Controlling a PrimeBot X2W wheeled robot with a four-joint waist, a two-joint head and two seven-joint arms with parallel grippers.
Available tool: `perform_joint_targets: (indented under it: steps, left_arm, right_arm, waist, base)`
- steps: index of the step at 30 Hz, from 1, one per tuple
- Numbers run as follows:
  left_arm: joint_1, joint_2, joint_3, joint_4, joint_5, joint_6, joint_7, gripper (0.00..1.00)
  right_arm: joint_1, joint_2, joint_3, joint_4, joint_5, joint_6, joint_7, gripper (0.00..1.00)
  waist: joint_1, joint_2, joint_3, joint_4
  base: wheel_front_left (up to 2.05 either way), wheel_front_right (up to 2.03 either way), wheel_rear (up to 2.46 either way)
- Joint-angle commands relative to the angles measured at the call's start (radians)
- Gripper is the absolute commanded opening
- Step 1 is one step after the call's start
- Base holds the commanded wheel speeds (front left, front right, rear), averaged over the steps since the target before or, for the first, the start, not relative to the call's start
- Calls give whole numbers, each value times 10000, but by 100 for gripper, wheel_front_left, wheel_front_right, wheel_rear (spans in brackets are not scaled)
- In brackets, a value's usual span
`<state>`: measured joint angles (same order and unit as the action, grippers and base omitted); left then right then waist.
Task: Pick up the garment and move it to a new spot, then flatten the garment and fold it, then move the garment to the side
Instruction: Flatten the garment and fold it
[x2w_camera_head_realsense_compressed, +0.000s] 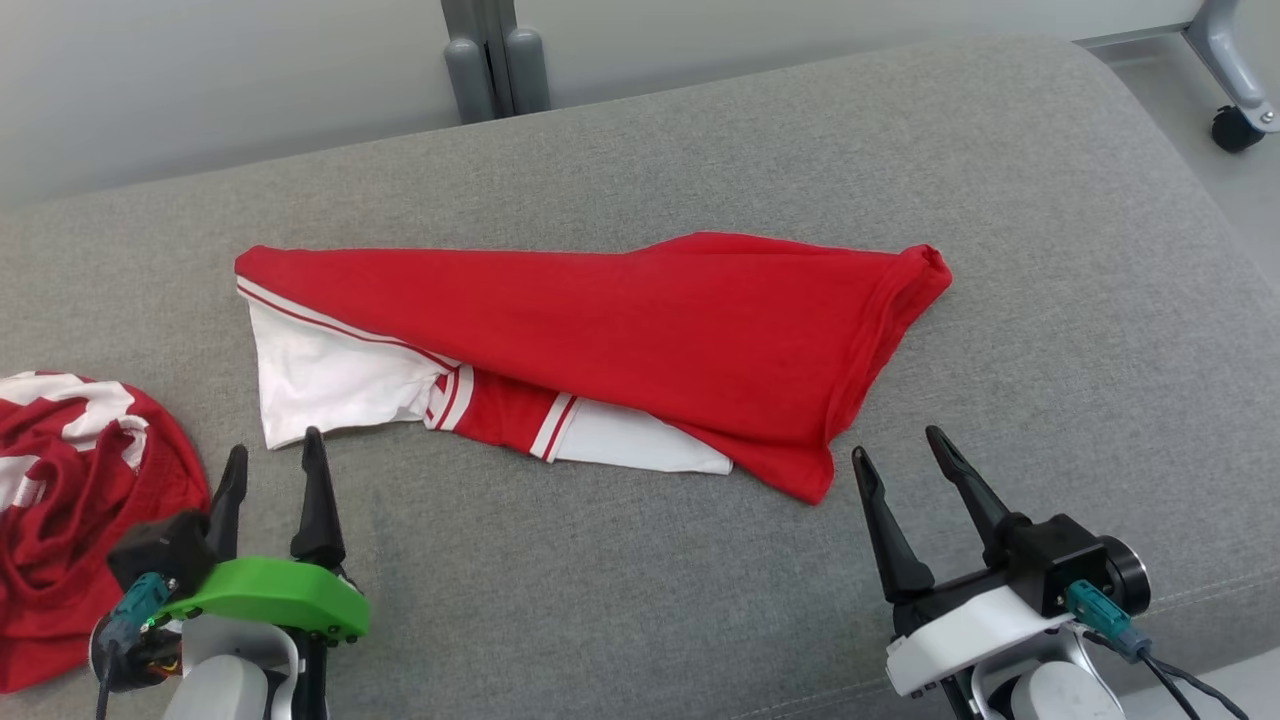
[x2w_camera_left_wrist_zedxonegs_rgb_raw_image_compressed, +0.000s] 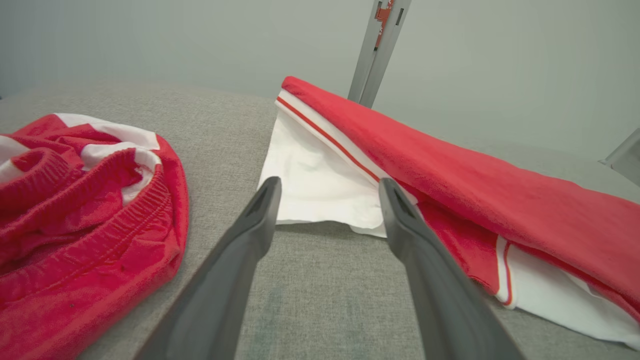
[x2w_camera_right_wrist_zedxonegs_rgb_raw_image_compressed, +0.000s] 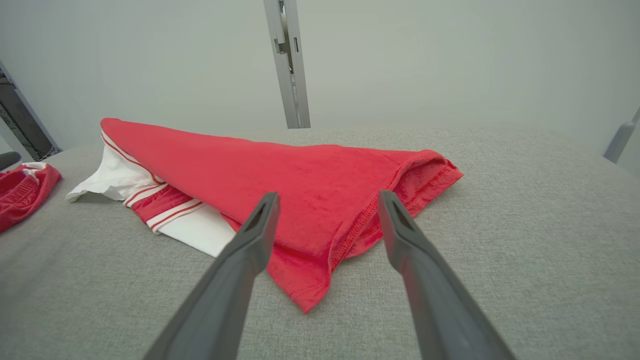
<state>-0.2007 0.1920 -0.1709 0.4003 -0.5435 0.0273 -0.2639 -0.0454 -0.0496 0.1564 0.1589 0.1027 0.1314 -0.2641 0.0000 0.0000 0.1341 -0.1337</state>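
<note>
The garment (x2w_camera_head_realsense_compressed: 640, 330) is red with white panels and red stripes, lying folded lengthwise across the grey cushion (x2w_camera_head_realsense_compressed: 640, 560). Its white end (x2w_camera_left_wrist_zedxonegs_rgb_raw_image_compressed: 315, 185) points left, its red hem (x2w_camera_right_wrist_zedxonegs_rgb_raw_image_compressed: 400, 185) right. My left gripper (x2w_camera_head_realsense_compressed: 275, 455) stands open just in front of the white corner, with nothing between its fingers. My right gripper (x2w_camera_head_realsense_compressed: 895, 445) is open too, just right of the garment's near red corner (x2w_camera_right_wrist_zedxonegs_rgb_raw_image_compressed: 305, 300), apart from it. In each wrist view the fingers (x2w_camera_left_wrist_zedxonegs_rgb_raw_image_compressed: 250, 235) (x2w_camera_right_wrist_zedxonegs_rgb_raw_image_compressed: 250, 240) frame the cloth without touching it.
A second red and white garment (x2w_camera_head_realsense_compressed: 70, 500) lies bunched at the cushion's left edge, close to my left gripper, and also fills the left wrist view's left side (x2w_camera_left_wrist_zedxonegs_rgb_raw_image_compressed: 85, 210). A grey post (x2w_camera_head_realsense_compressed: 495, 60) stands behind the cushion. A caster wheel (x2w_camera_head_realsense_compressed: 1235, 125) sits on the floor, far right.
</note>
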Motion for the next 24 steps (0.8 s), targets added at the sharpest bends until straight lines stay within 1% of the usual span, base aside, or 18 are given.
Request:
perform_joint_targets:
  steps: [1, 4, 5, 7, 13, 14, 17, 19, 21, 24]
  left_arm:
    - [28, -48, 195, 142, 198, 83, -3, 100]
    - [-366, 22, 587, 847, 614, 187, -5, 100]
    - [-523, 33, 611, 1134, 678, 147, -3, 100]
    - [-1003, 76, 608, 1858, 791, 47, -4, 100]
    - [-2520, 251, 449, 3603, 989, -65, 48, 100]
    - [-2798, 297, 402, 3928, 1055, -22, 106, 100]
    - [-3422, 447, 319, 4774, 1269, 324, 187, 100]
    - [-3671, 421, 335, 5236, 1269, 448, 223, 100]
    - [-3800, 394, 325, 5588, 1229, 457, 267, 100]
    - [-3760, 199, 273, 5973, 1121, 248, 271, 100]
  right_arm:
    - [-71, -16, 49, 14, -64, -14, -5, 100]
    - [-295, -15, 151, -20, -43, -14, -5, 100]
    - [-335, -15, 175, -35, -45, -14, -5, 100]
    - [-398, -21, 179, -34, -96, -14, -5, 100]
    - [-631, -18, 66, -128, -191, -14, -5, 100]
    - [-686, -15, 47, -157, -190, -14, -5, 100]
    - [-806, -15, 34, -202, -171, -14, -5, 100]
    - [-923, -16, 60, -236, -130, -14, -5, 100]
    - [-974, -16, 57, -242, -87, -14, -5, 100]
    - [-1042, -16, 0, -252, -22, -14, -4, 100]
  waist:
    - [0, 0, 86, 22]
    - [0, 0, 281, -37]
    - [0, 0, 354, -65]
    - [0, 0, 538, -128]
    - [0, 0, 1224, -220]
    - [0, 0, 1366, -230]
    - [0, 0, 1714, -266]
    - [0, 0, 1886, -303]
    - [0, 0, 1997, -324]
    - [0, 0, 2078, -307]
  base:
    - [0, 0, 0]
    - [0, 0, 0]
    - [0, 0, 0]
    - [0, 0, 0]
    - [0, 0, 0]
    - [0, 0, 0]
    - [0, 0, 0]
    - [0, 0, 0]
    - [0, 0, 0]
    - [0, 0, 0]
